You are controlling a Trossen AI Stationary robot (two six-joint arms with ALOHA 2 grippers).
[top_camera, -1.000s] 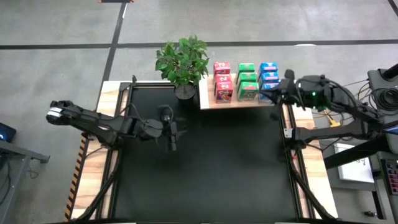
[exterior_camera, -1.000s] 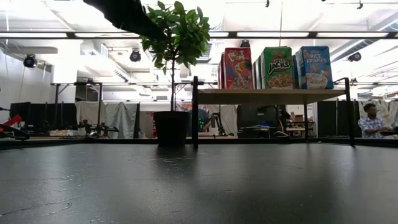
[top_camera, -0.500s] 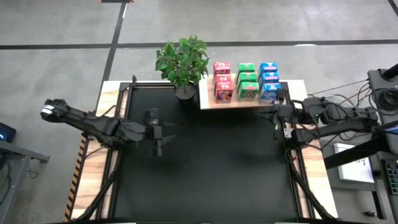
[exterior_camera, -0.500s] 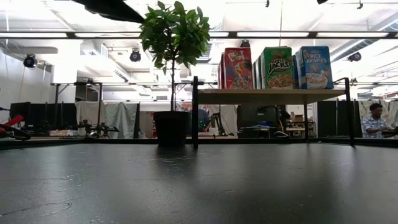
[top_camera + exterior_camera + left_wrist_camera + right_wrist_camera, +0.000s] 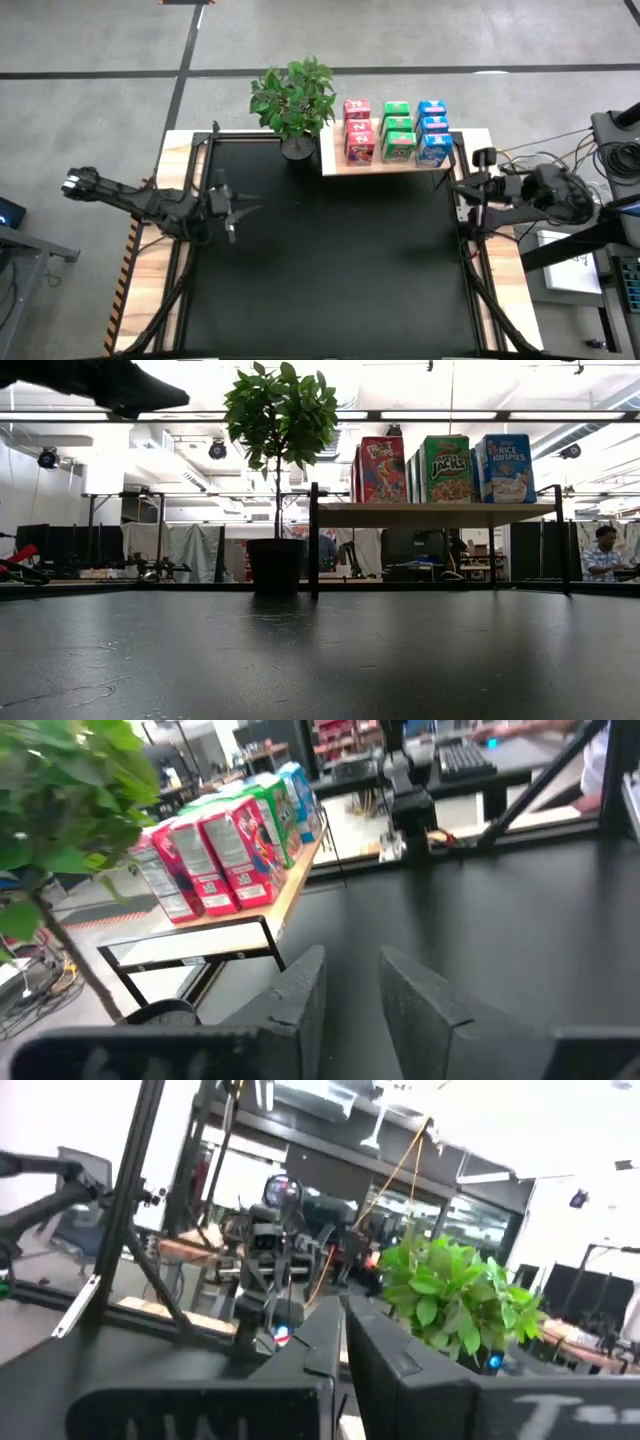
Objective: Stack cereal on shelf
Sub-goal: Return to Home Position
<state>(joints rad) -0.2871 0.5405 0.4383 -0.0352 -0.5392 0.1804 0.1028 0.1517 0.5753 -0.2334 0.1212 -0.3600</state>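
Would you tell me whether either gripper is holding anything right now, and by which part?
Nothing is held: the left gripper is open and empty, the right gripper shut on nothing. The cereal boxes all stand on the shelf.

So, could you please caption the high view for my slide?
Nine cereal boxes on the shelf; left tool and right tool at the table's sides.

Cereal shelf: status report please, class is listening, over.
Left claw open, empty, table's left side; right claw shut, empty, right edge. Nine cereal boxes on shelf. Potted plant beside shelf.
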